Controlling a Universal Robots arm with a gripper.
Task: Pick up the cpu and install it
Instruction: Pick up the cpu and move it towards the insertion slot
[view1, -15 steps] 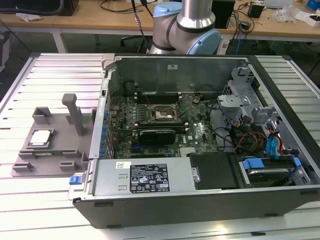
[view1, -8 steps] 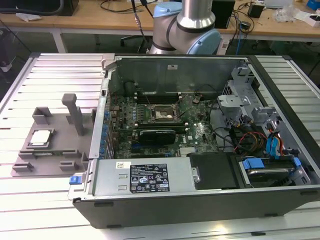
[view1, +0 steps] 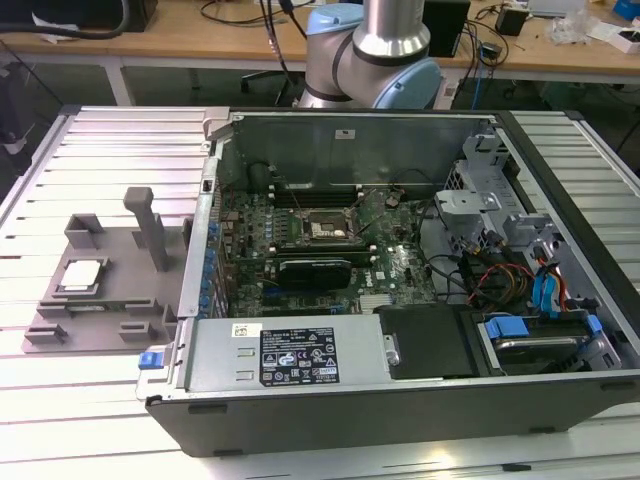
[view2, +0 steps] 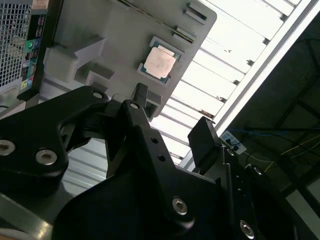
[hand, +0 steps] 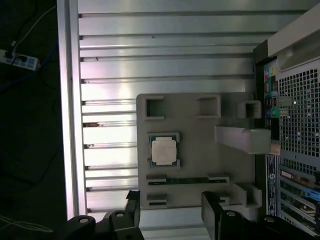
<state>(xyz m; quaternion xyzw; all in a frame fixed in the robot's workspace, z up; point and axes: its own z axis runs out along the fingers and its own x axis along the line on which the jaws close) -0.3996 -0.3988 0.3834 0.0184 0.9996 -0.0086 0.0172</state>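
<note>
Clear access from above to the cpu (view1: 80, 275) on the grey tray (view1: 120, 292). An upright post (view1: 150, 230) stands near it; the case wall (view1: 200, 250) rises beyond.

I work over a silvery table (view1: 110, 140) built of long aluminium slats with dark grooves between them. Two things lie directly on it. A grey plastic tray (view1: 125, 300) with raised blocks and one upright post sits flat toward the exterior view's left. Just beside it an open computer case (view1: 400, 400) lies on its side. I cannot tell whether the two touch. Bare slats show on both sides of the case.
</note>
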